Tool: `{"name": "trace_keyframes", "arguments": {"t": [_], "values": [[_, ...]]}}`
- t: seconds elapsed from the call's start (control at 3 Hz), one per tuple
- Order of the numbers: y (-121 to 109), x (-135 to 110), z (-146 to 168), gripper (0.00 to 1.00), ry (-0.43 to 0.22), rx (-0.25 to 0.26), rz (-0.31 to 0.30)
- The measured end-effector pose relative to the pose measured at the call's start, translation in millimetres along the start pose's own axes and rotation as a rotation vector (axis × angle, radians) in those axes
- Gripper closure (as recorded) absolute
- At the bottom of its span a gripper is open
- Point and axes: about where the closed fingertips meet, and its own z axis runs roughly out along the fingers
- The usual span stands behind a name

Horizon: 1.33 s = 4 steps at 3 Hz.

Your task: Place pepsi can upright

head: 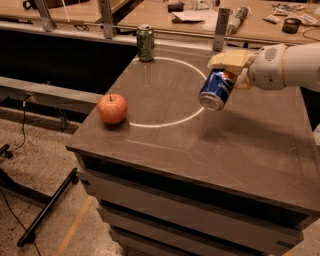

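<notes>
The pepsi can [217, 89] is dark blue with a silver end. It hangs tilted above the brown table [210, 145], its silver end pointing down and to the left. My gripper [233, 71] reaches in from the right and is shut on the can's upper part, with one tan finger [231, 61] across its top. The can is held clear of the table top, over the right side of a white circle [165, 92] marked on the table.
A red apple [112, 108] sits near the table's left edge. A green can [145, 43] stands upright at the far left corner. A wooden bench with clutter [200, 12] runs behind the table. Black stand legs [45, 210] lie on the floor at left.
</notes>
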Motion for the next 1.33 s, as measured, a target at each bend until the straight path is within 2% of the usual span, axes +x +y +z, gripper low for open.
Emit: {"name": "trace_keyframes", "arguments": {"t": [0.33,0.67,1.0,1.33], "values": [[14.5,4.5,-11.6,1.00,-0.030,-0.074,-0.089],[14.5,4.5,-11.6,1.00,-0.030,-0.074,-0.089],[15.8,2.8,-11.3,1.00,-0.058,-0.098,-0.156],[18.2,-2.0,-13.8,1.00,-0.118,-0.169,-0.269]]}}
